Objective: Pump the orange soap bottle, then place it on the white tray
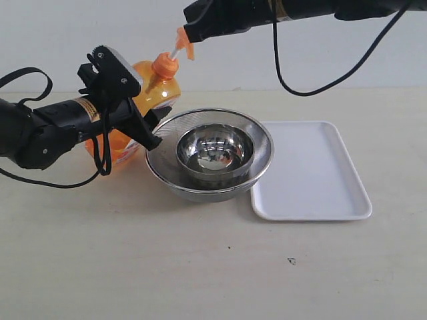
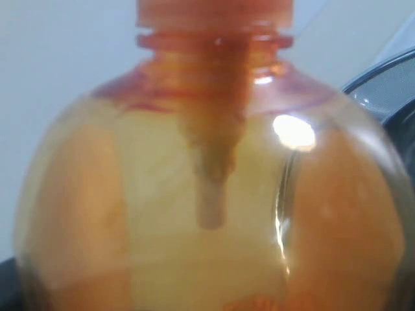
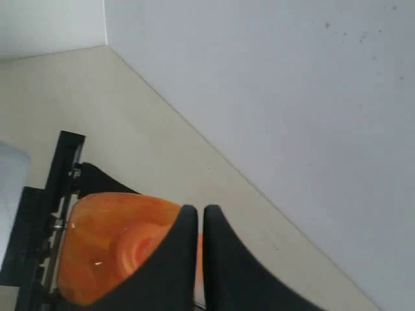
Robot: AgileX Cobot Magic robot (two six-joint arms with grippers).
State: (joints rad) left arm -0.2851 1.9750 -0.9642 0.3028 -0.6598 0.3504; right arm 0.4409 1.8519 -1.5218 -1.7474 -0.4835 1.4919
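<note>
The orange soap bottle point(image 1: 159, 90) is tilted, its neck leaning toward the steel bowl. My left gripper point(image 1: 143, 115) is shut on its body from the left. Up close, the bottle point(image 2: 207, 194) fills the left wrist view and hides the fingers. The orange pump nozzle point(image 1: 185, 44) on its white stem points up and right. My right gripper point(image 1: 189, 30) comes in from the upper right, shut, its tip touching the nozzle. Seen from the right wrist, the gripper point(image 3: 200, 217) has its black fingers together over the orange bottle point(image 3: 117, 240). The white tray point(image 1: 313, 173) lies right of the bowl, nothing on it.
A round steel strainer point(image 1: 261, 137) with a steel bowl point(image 1: 215, 152) inside sits mid-table, between the bottle and the tray, overlapping the tray's left edge. A white wall runs behind the table. Black cables hang from both arms.
</note>
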